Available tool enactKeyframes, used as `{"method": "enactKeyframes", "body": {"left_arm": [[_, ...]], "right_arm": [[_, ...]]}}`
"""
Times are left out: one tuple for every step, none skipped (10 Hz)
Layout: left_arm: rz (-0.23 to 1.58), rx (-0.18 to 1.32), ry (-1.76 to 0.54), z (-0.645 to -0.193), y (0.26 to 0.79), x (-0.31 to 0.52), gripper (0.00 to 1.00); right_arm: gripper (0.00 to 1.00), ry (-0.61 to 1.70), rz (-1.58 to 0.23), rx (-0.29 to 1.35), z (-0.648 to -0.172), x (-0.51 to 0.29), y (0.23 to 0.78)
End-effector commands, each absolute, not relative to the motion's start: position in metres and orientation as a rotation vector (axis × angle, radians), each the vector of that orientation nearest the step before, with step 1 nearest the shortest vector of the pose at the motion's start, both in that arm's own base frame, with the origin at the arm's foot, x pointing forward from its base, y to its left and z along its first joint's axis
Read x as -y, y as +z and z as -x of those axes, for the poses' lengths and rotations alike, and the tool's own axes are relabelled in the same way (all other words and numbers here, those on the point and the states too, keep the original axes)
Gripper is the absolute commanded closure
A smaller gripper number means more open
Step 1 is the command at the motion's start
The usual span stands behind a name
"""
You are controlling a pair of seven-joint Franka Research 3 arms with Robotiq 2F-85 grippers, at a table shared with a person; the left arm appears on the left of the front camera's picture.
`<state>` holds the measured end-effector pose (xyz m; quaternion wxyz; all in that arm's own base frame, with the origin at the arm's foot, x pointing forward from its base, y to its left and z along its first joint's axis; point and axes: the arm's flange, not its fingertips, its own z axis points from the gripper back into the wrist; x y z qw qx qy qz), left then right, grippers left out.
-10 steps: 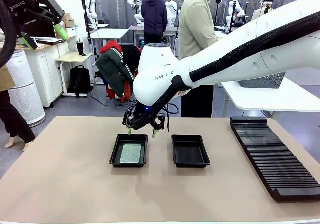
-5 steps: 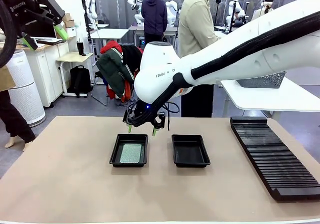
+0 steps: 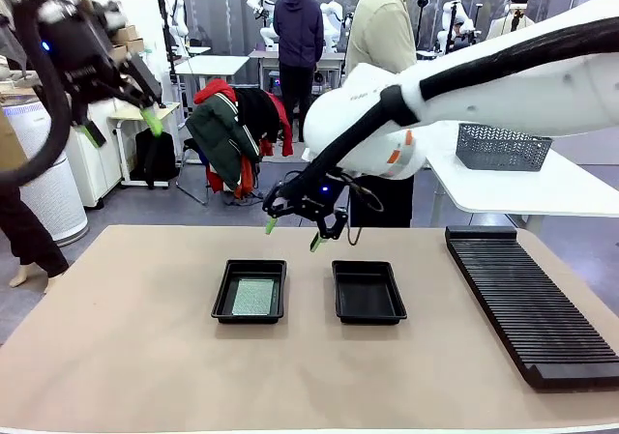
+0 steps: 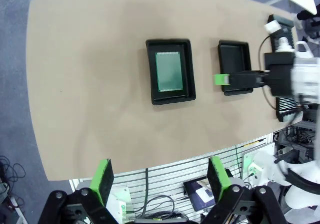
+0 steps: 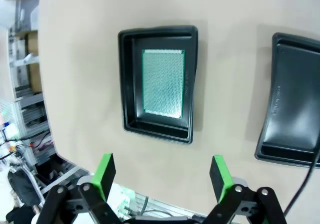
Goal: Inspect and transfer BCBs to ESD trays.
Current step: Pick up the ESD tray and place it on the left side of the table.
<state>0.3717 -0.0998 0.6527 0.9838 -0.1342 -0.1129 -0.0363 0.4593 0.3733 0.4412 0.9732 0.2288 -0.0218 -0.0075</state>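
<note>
The table is carrying two ESD trays side by side. The left tray is holding one BCB flat on its floor, long axis running near-to-far, while the right tray is sitting bare. The right gripper is hovering above the trays' far edges, between them — the BCB is lying below and to its left. It is gaping wide, gripping nothing. The left gripper, likewise spread and empty, is hanging high and well apart — the right arm is nearer.

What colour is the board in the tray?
The BCB is green with a fine dotted grid; clearest in the right wrist view.
</note>
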Motion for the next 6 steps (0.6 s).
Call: {"method": "enactKeyframes", "body": {"left_arm": [[0.246, 0.195, -0.042, -0.378, 0.614, 0.113, 0.00], [0.239, 0.174, -0.038, -0.381, 0.592, 0.122, 0.00], [0.238, 0.157, -0.034, -0.384, 0.572, 0.130, 0.00], [0.222, 0.142, -0.027, -0.386, 0.552, 0.141, 0.00], [0.212, 0.135, -0.024, -0.390, 0.529, 0.155, 0.00], [0.201, 0.132, -0.017, -0.395, 0.512, 0.165, 0.00]], "right_arm": [[0.00, 0.013, -0.589, -0.003, -0.448, -0.330, 0.435], [0.00, 0.013, -0.631, -0.012, -0.448, -0.316, 0.436], [0.00, 0.024, -0.668, -0.019, -0.448, -0.304, 0.437], [0.00, 0.040, -0.695, -0.026, -0.446, -0.293, 0.439], [0.00, 0.054, -0.721, -0.030, -0.446, -0.281, 0.440], [0.00, 0.064, -0.735, -0.038, -0.446, -0.271, 0.440]]}}
